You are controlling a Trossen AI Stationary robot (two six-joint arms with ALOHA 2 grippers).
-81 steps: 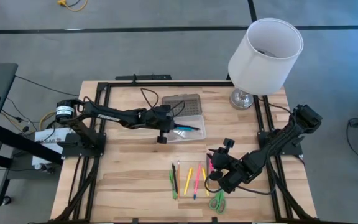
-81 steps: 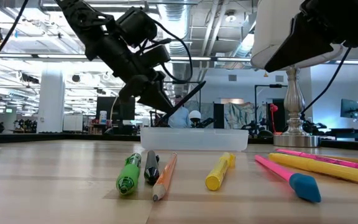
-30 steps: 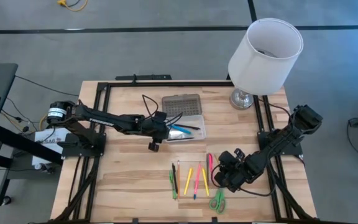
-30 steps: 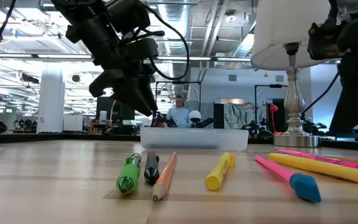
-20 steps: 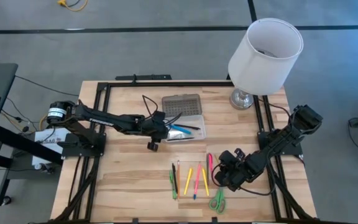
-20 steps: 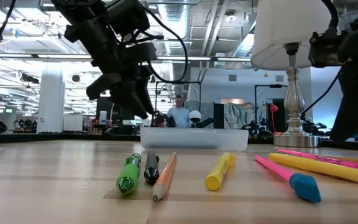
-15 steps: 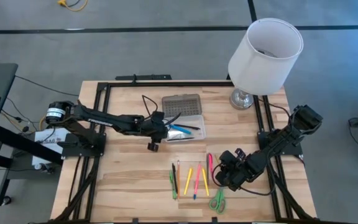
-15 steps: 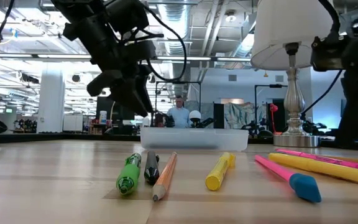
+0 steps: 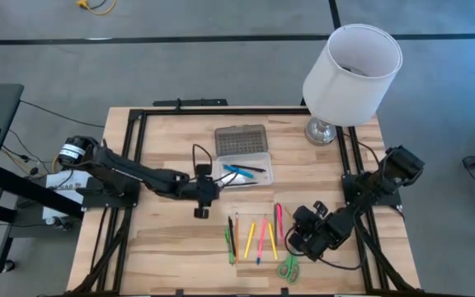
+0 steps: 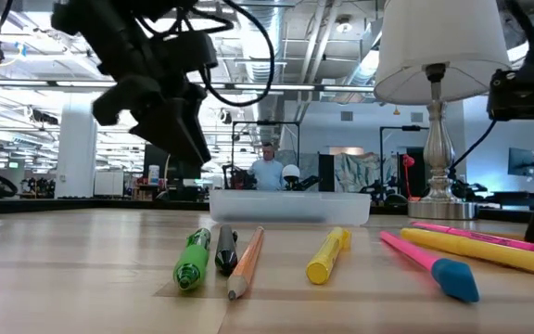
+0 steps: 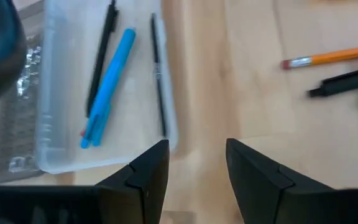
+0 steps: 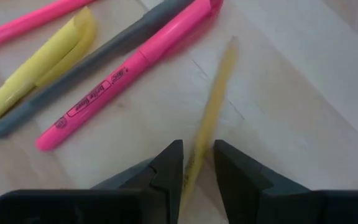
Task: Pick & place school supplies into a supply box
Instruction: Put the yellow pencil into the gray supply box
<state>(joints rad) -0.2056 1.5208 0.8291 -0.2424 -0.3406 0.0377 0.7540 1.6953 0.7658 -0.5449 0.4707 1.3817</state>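
The left gripper (image 9: 202,196) hovers empty, fingers spread, beside the supply box (image 9: 246,172), which holds three pens. The right gripper (image 12: 197,163), fingers narrowly parted, straddles a yellow pencil (image 12: 211,118). Most school supplies (image 9: 254,238) remain on the surface (image 9: 163,239).

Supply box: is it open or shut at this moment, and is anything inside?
Open. The supply box has its dotted lid folded back flat, and a blue marker and dark pens lie in its tray.
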